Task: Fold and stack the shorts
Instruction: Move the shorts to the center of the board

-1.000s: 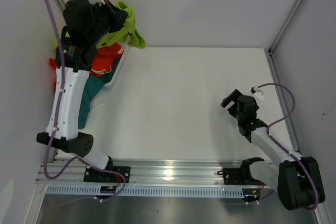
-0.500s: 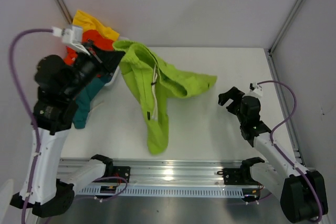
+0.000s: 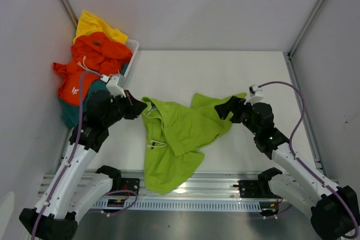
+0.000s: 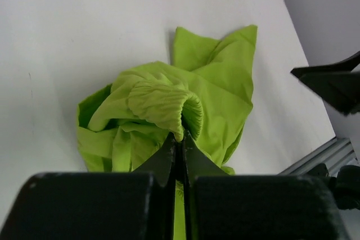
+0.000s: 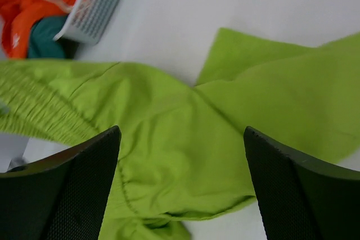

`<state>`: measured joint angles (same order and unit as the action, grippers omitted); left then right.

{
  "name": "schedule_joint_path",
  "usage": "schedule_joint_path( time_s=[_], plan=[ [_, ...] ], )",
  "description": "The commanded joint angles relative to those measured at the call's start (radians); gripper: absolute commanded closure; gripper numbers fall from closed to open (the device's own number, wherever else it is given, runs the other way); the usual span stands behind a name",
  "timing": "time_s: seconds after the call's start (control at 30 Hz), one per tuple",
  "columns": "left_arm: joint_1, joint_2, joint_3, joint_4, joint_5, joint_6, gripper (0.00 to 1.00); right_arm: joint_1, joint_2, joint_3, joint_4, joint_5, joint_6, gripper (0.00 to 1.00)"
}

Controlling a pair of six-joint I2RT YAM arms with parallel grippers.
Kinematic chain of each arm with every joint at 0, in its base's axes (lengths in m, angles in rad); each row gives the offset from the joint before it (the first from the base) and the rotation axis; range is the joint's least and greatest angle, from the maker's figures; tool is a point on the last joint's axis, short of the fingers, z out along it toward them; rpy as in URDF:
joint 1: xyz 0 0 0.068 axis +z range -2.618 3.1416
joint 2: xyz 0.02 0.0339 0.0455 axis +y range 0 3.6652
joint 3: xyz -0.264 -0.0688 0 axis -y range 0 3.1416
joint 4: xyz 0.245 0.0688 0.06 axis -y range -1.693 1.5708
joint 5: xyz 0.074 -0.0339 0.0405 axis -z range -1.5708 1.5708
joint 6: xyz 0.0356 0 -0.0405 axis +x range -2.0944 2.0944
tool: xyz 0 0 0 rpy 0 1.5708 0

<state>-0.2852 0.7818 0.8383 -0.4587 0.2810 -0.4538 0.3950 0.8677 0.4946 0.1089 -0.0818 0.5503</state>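
At the far left, a white mesh basket [image 3: 131, 54] sits by the wall with orange shorts [image 3: 95, 54], yellow shorts [image 3: 93, 23] and teal shorts [image 3: 68, 117] heaped in and around it, none of them folded. Just right of that heap the left arm reaches forward from its base, elbow bent, wrist well above the table [image 3: 225, 71]. The left gripper [image 4: 181, 139] is clamped tight on a bunched stretch of the gathered waistband of the lime green shorts [image 3: 174, 139]. Those shorts lie crumpled on the table between the 2 arms, a leg spread toward the right, another part trailing down to the near edge by the rail, and a white drawstring [image 3: 154, 144] looped on top. The cloth looks thin, light and limp: it will likely sag, drag and crease rather than hold a shape. It wants 2 holds well apart, ideally at the ends of the waistband or on a hem corner, so it can be pulled flat before folding. On the right, the right arm stretches in low from its base, wrist tipped down. The right gripper [image 5: 181, 133] has its jaws spread wide and holds nothing, poised over the edge of the right-hand leg; whether its fingers touch the cloth I cannot tell.
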Motion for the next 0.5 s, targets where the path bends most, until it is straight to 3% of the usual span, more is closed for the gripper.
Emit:
schedule_joint_path(
  time_s=[0.0,0.03,0.23,0.27,0.33,0.47],
  plan=[
    [-0.003,-0.047,0.012,0.063,-0.048,-0.003,1.00,0.193,0.025,0.116,-0.100,0.046,-0.085,0.09],
    [-0.003,-0.047,0.018,0.058,-0.048,-0.003,1.00,0.305,0.039,0.130,-0.153,0.088,-0.093,0.08],
    [-0.002,-0.029,0.039,0.037,-0.049,-0.017,1.00,0.580,0.200,0.229,-0.250,0.301,-0.128,0.15],
    [-0.003,-0.033,0.039,0.032,-0.054,-0.020,1.00,0.673,0.217,0.243,-0.255,0.345,-0.133,0.15],
    [-0.002,-0.035,0.044,0.025,-0.066,-0.019,1.00,0.749,0.291,0.259,-0.284,0.486,-0.133,0.15],
    [-0.002,-0.042,0.045,0.009,-0.086,-0.028,1.00,0.869,0.441,0.323,-0.316,0.576,-0.125,0.19]
  ],
)
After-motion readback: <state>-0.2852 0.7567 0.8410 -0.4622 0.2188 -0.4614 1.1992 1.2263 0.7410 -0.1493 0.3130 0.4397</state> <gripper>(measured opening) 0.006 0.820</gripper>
